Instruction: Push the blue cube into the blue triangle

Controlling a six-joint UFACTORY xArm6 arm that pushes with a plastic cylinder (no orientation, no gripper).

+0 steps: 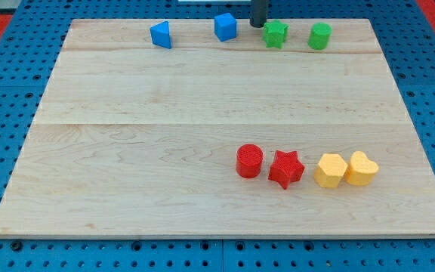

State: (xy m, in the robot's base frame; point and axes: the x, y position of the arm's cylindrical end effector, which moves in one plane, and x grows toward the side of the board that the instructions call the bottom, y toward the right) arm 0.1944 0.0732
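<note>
The blue cube (225, 27) sits near the view's top edge of the wooden board, about midway along it. The blue triangle (161, 35) lies to its left, apart from it by about one block's width or more. My tip (257, 26) is at the view's top, just right of the blue cube and just left of the green star (276, 34), with a small gap to the cube. The rod enters from the view's top edge.
A green cylinder (320, 35) stands right of the green star. Lower right holds a row: red cylinder (249, 161), red star (286, 168), yellow hexagon (330, 170), yellow heart (362, 168). The wooden board (165, 151) rests on a blue pegboard.
</note>
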